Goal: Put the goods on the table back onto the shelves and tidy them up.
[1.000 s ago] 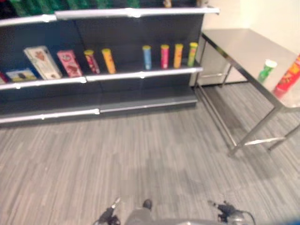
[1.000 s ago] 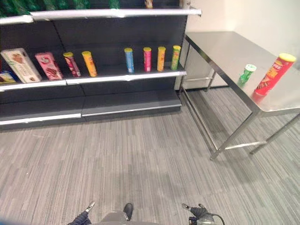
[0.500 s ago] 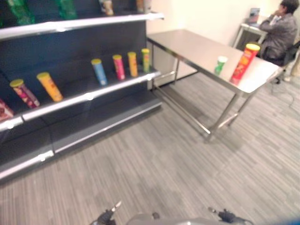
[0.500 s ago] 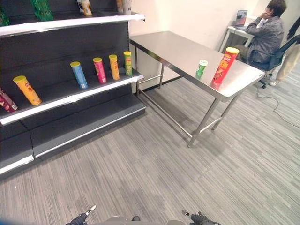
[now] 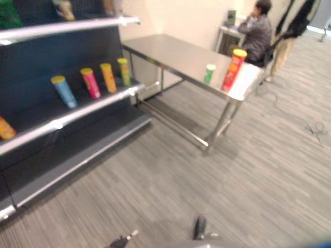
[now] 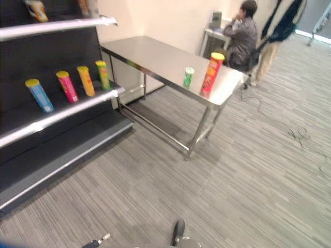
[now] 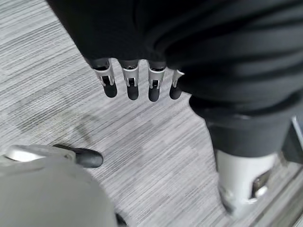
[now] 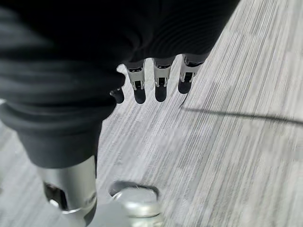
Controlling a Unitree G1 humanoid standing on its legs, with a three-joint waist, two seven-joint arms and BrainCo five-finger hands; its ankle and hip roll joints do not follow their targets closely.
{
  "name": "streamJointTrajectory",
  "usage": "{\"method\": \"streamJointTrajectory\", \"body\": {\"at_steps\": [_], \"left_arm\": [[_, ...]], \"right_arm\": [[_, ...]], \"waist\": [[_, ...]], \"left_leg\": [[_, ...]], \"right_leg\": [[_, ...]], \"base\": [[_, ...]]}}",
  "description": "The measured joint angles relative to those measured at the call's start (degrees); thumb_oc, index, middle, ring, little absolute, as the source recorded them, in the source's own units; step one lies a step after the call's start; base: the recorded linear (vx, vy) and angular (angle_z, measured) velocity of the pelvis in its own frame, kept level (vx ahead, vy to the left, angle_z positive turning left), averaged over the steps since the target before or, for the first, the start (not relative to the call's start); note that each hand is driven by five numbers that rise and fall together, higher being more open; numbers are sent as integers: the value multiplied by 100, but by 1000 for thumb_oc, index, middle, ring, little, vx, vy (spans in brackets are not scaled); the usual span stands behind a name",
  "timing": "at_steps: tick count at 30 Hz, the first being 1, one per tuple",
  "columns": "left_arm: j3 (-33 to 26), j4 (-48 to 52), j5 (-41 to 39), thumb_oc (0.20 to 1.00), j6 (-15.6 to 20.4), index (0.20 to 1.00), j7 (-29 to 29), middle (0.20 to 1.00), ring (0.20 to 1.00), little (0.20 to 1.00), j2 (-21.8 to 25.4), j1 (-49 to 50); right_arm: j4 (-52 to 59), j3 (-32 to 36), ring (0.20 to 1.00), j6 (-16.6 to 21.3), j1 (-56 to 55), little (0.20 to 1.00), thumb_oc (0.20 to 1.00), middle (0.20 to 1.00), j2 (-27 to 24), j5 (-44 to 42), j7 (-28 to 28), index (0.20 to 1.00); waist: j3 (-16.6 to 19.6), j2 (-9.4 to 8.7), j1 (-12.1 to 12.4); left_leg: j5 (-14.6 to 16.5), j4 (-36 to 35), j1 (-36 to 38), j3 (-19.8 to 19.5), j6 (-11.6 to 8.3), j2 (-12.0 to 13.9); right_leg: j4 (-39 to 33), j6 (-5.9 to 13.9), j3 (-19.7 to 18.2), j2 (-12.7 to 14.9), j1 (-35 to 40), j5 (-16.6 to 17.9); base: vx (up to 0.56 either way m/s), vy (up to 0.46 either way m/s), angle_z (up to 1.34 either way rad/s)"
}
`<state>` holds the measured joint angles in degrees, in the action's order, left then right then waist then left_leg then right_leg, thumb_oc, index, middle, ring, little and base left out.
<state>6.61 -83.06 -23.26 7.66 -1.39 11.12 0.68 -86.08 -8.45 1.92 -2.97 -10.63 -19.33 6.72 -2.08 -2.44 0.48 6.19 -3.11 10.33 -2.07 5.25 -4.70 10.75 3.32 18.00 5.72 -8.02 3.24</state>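
Red tube can (image 6: 212,72) and green cup (image 6: 189,77) standing on steel worktop (image 6: 150,54); left hand (image 7: 132,80) and right hand (image 8: 158,80) hanging open, fingers relaxed, holding nothing.

The shelf (image 6: 62,111) is cut off at the left edge, and an orange can (image 5: 4,128) there shows only in part. The top shelf's goods (image 6: 35,9) are cut by the upper edge.
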Motion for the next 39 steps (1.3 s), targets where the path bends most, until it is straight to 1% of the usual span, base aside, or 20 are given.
{"method": "streamJointTrajectory", "body": {"at_steps": [3, 4, 6, 8, 9, 13, 14, 16, 19, 21, 22, 23, 25, 28, 30, 31, 32, 36, 37, 39], "left_arm": [[-49, -67, 55, 1000, -40, 1000, 4, 1000, 1000, 1000, 50, 209], [-115, -129, 92, 1000, -70, 1000, 19, 1000, 1000, 1000, 222, 231], [-264, -47, 65, 1000, -80, 1000, 28, 1000, 1000, 1000, 157, 262], [-267, 219, -40, 1000, -64, 1000, 69, 1000, 1000, 1000, 29, 110], [-215, 331, -54, 1000, -66, 1000, 78, 1000, 1000, 1000, 39, 57], [-206, 446, -107, 1000, -29, 1000, 74, 1000, 1000, 1000, 116, -80], [-215, 520, -284, 1000, -23, 1000, 72, 1000, 1000, 1000, 82, -137], [-205, 585, -311, 1000, -20, 1000, 70, 1000, 1000, 1000, 43, -128], [-242, 310, -641, 1000, -25, 1000, 91, 1000, 1000, 1000, -92, -417], [-275, 310, -725, 1000, -31, 1000, 130, 1000, 1000, 1000, -157, -275], [-282, 283, -770, 1000, -38, 1000, 135, 1000, 1000, 1000, -119, -302], [-280, 305, -836, 1000, -22, 1000, 134, 1000, 1000, 1000, -94, -334], [-250, 325, -936, 1000, 18, 1000, 122, 1000, 1000, 1000, -142, -359], [-205, 261, -907, 1000, 87, 1000, 107, 1000, 1000, 1000, -143, -547], [-138, 241, -722, 1000, 115, 1000, 58, 1000, 1000, 1000, -160, -699], [-72, 201, -630, 1000, 97, 1000, 18, 1000, 1000, 1000, -136, -806], [46, 178, -511, 1000, 91, 1000, 4, 1000, 1000, 1000, -195, -784], [304, 53, -133, 1000, 6, 1000, -5, 1000, 1000, 1000, -118, -332], [302, 32, -13, 1000, 0, 1000, -3, 1000, 1000, 1000, -44, -264], [428, -43, 183, 1000, -35, 1000, 4, 1000, 1000, 1000, 112, -71]], "right_arm": [[276, -12, 1000, 31, 21, 1000, 1000, 1000, 42, -4, -18, 1000], [459, -64, 1000, 103, 108, 1000, 1000, 1000, 166, -3, -28, 1000], [737, -242, 1000, 127, 278, 1000, 1000, 1000, 114, -3, -6, 1000], [871, -471, 1000, 219, 533, 1000, 1000, 1000, -6, 1, 24, 1000], [909, -493, 1000, 233, 817, 1000, 1000, 1000, 47, 15, 45, 1000], [891, -693, 1000, 276, 1140, 1000, 1000, 1000, 57, 74, 96, 1000], [883, -695, 1000, 270, 1134, 1000, 1000, 1000, -11, 144, 127, 1000], [773, -712, 1000, 262, 1106, 1000, 1000, 1000, -36, 242, 134, 1000], [413, -669, 1000, 114, 1154, 1000, 1000, 1000, -75, 268, 176, 1000], [413, -701, 1000, 111, 1092, 1000, 1000, 1000, -79, 310, 170, 1000], [416, -696, 1000, 113, 1053, 1000, 1000, 1000, -9, 340, 168, 1000], [408, -677, 1000, 100, 1057, 1000, 1000, 1000, 57, 370, 168, 1000], [540, -723, 1000, 129, 1134, 1000, 1000, 1000, 88, 541, 163, 1000], [620, -665, 1000, 112, 1010, 1000, 1000, 1000, 101, 767, 76, 1000], [542, -604, 1000, 106, 920, 1000, 1000, 1000, 74, 805, 37, 1000], [467, -637, 1000, 74, 789, 1000, 1000, 1000, 82, 799, -20, 1000], [443, -636, 1000, 74, 778, 1000, 1000, 1000, -1, 794, -39, 1000], [332, -618, 1000, -11, 698, 1000, 1000, 1000, -208, 698, -65, 1000], [332, -609, 1000, -12, 654, 1000, 1000, 1000, -204, 697, -65, 1000], [378, -553, 1000, -13, 595, 1000, 1000, 1000, -121, 695, -66, 1000]], "waist": [[112, 52, -22], [104, -218, 6], [156, -343, 243], [129, -174, 466], [87, -227, 487], [-112, -438, 645], [-189, -380, 672], [-242, -259, 718], [-486, 72, 885], [-484, 290, 968], [-512, 174, 945], [-503, 37, 1035], [-546, -51, 1105], [-529, -3, 1098], [-422, -3, 1006], [-371, -131, 915], [-365, 99, 935], [-151, 357, 788], [-98, 332, 798], [121, 306, 744]], "left_leg": [[128, 230, 11, -35, -27, 204], [529, 1428, -367, 45, -554, 118], [527, 3471, -1169, 51, -654, 118], [490, 5293, -2272, -207, -623, 390], [551, 5169, -2619, -343, -621, 465], [408, 2917, -2685, -367, -771, 752], [-15, 1813, -2608, -441, -907, 779], [-387, 1132, -2593, -640, -984, 726], [-1072, -251, -2676, -1888, -1142, 524], [-1028, -19, -2623, -1925, -1156, 638], [-1362, 257, -2642, -1840, -1197, 424], [-1363, 473, -2621, -1765, -1168, 241], [-1478, 969, -2499, -1663, -748, -55], [-1276, 919, -2171, -1194, -463, -91], [-1202, 423, -1926, -975, -474, -86], [-1020, 1195, -2083, -937, -151, -379], [-651, 1605, -2005, -1011, 128, -319], [-682, 745, -1174, -816, 91, -529], [-729, 555, -1027, -791, 92, -536], [-817, 297, -983, -732, -33, -511]], "right_leg": [[-592, -265, 37, -349, 245, -34], [-1186, -451, -78, -336, 589, 236], [-1438, -645, -241, -444, 934, 153], [-1570, -737, -374, -728, 1083, 44], [-1562, -918, -506, -742, 1183, -171], [-1576, -736, -820, -669, 1426, -306], [-1577, -645, -797, -674, 1638, -399], [-1581, -545, -890, -667, 1786, -535], [-1584, -380, -1219, -594, 2091, -933], [-1583, -164, -1434, -571, 2345, -1069], [-1568, -163, -1497, -349, 2470, -1257], [-1465, -223, -1649, -122, 2435, -1370], [-908, -170, -1741, 121, 2313, -1239], [-391, 0, -1776, 280, 2212, -736], [-18, -18, -1736, 350, 1962, -455], [151, -27, -1834, 686, 1848, -314], [471, -12, -1956, 639, 1687, -313], [1760, 96, -1131, 1237, 1245, -393], [1821, 115, -965, 1269, 1158, -447], [1635, 211, -1003, 910, 856, -600]], "base": [[292, -95, 9], [171, -82, -4], [158, -77, -29], [231, 59, -44], [313, 112, -47], [235, 165, -43], [314, 212, -18], [338, 198, -17], [300, 248, -41], [267, 362, -79], [294, 465, -62], [284, 489, -111], [247, 537, -135], [234, 638, -70], [219, 582, -12], [161, 507, -9], [163, 518, -38], [128, 304, -44], [89, 148, -26], [65, 76, -11]]}}
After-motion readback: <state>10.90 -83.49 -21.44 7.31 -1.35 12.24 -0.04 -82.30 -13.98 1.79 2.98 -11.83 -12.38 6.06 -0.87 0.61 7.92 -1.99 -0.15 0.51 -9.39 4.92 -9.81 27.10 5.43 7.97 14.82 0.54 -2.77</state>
